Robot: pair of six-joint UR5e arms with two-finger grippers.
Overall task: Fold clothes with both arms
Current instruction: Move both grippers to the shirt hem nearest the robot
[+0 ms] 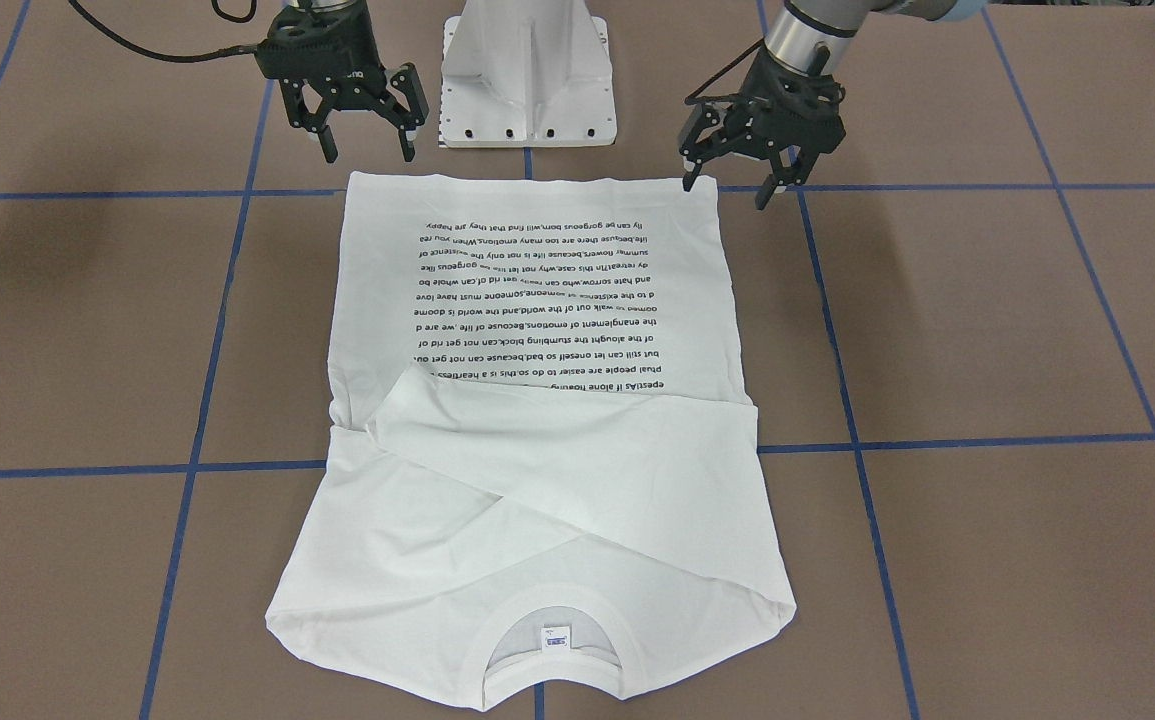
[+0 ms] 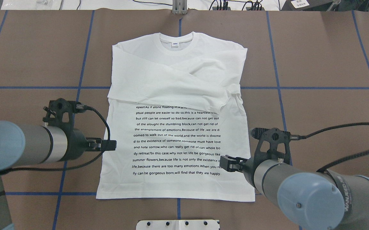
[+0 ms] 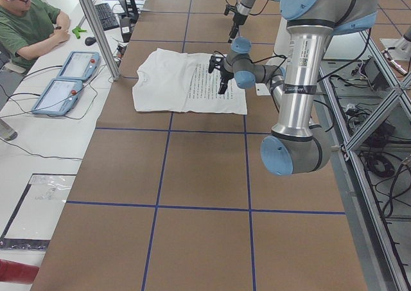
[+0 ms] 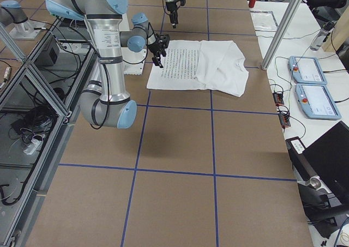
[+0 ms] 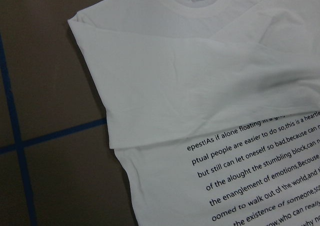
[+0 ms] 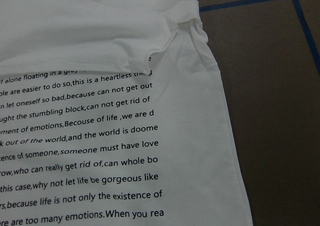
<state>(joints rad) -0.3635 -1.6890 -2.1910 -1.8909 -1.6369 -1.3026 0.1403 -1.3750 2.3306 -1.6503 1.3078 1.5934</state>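
Base: white metal pedestal bolted to the brown paper-covered surface, which is marked with blue tape lines.
Right fingers: black pair on the grey-silver right arm, just beside the base, spread apart and holding nothing. They point down near the hem corner on that side, clear of the cloth.
Left fingers: black pair on the grey-silver left arm, on the base's other side, released and empty. One tip is at the other hem corner; it does not touch the cloth.
White long-sleeved T-shirt: lies flat on the surface directly in front of the base, hem toward it and neck away.
Black printed text: many lines facing up on the half of the shirt nearer the base.
Sleeves: both folded in and crossed over the chest, beyond the text, covering its top line.
Ribbed round collar: at the shirt's end farthest from the base.
Small neck label: inside the collar.
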